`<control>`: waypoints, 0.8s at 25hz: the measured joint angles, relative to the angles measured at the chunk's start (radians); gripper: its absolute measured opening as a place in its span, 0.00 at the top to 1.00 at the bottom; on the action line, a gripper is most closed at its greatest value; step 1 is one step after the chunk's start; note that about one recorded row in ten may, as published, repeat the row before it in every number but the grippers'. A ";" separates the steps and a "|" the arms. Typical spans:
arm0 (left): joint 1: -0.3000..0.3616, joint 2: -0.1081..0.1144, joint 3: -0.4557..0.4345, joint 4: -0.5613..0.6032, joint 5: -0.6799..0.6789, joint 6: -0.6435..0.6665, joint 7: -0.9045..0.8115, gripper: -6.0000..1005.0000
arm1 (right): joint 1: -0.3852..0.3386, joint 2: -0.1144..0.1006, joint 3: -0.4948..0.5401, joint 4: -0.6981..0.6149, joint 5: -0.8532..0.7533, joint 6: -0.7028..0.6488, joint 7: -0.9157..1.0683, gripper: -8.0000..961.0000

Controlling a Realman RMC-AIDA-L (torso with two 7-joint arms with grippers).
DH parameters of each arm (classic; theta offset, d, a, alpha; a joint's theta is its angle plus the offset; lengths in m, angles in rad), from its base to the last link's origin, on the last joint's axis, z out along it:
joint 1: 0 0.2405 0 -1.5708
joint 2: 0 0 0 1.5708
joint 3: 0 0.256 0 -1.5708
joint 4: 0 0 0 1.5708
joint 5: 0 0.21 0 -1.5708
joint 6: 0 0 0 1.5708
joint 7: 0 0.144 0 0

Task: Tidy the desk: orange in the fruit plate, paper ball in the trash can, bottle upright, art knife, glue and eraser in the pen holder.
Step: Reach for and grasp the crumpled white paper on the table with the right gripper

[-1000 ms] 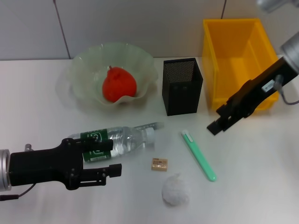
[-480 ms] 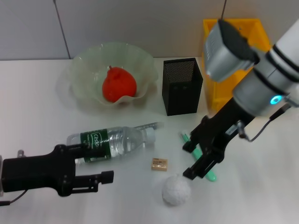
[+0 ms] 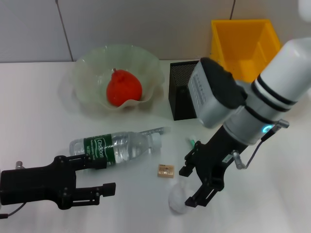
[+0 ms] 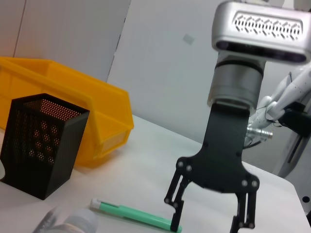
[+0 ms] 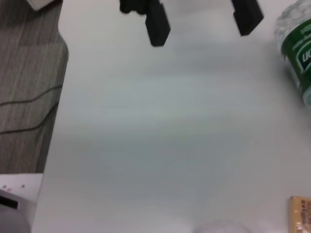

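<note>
One orange [image 3: 124, 88] sits in the one fruit plate [image 3: 92, 63] at upper left. One bottle [image 3: 116, 147] lies flat at centre, one eraser [image 3: 165, 171] beside it. The right gripper [image 3: 191, 187], jaws spread, hovers near the single paper ball [image 3: 176, 200] at lower centre. The left gripper [image 3: 103, 176], also spread, waits lower left.
</note>
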 joint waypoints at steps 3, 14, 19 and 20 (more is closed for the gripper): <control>0.000 -0.001 -0.002 -0.001 0.000 0.000 0.000 0.23 | -0.007 0.000 -0.051 0.001 0.017 0.029 -0.007 0.28; 0.000 -0.002 -0.025 -0.003 -0.002 0.004 0.000 0.23 | -0.019 0.002 -0.192 0.020 0.085 0.119 -0.041 0.28; 0.001 -0.002 -0.025 -0.003 -0.002 0.004 0.000 0.23 | -0.020 0.003 -0.233 0.023 0.090 0.138 -0.035 0.28; 0.001 -0.002 -0.025 -0.003 -0.002 0.003 0.000 0.23 | -0.020 0.003 -0.233 0.023 0.093 0.139 -0.034 0.28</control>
